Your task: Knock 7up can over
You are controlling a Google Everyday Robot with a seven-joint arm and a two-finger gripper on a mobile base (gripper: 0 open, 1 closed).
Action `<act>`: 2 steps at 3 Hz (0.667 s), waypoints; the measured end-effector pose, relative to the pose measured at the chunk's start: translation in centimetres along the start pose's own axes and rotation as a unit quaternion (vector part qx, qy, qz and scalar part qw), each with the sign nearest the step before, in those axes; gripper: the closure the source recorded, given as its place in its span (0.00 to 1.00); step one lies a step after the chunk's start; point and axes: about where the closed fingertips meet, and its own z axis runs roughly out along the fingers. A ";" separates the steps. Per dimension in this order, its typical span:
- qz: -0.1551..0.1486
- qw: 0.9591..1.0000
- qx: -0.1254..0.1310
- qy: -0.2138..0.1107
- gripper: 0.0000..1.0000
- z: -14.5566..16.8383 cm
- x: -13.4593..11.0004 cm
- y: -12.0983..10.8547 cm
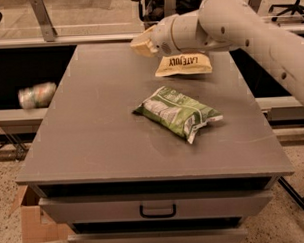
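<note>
Apparently done: 7up can was blurred, on its side, past the tabletop's left edge. Hand hovered over the tabletop's back, nothing visibly held; how open it was couldn't be told. Nothing looked left.

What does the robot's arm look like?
The arm is fat, smooth and creamy white. It is made of rounded tube parts with a few small dark dots on them. No cables show. Its gripper, over the far edge of the table, is a yellowish tan with a grey round bit behind it.
</note>
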 end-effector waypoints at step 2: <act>0.003 0.998 0.048 0.041 0.75 -3.7 0.9 -2.3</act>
